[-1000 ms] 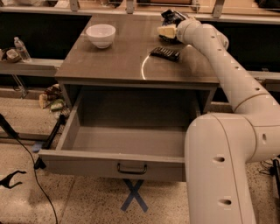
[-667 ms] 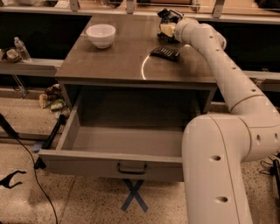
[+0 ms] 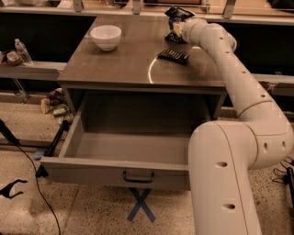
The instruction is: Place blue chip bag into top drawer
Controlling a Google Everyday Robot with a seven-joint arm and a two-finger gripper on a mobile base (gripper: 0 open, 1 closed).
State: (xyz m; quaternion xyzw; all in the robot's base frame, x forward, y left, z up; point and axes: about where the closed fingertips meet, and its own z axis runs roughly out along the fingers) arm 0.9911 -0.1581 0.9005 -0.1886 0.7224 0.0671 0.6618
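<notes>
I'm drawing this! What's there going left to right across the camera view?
Water bottle → white bowl → blue chip bag, with the gripper right at it.

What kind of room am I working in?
Probably a robot test lab: a blue tape cross on the floor, loose cable beside it, one table with its drawer open. The claw is at the table's far edge, by the chip bag.
</notes>
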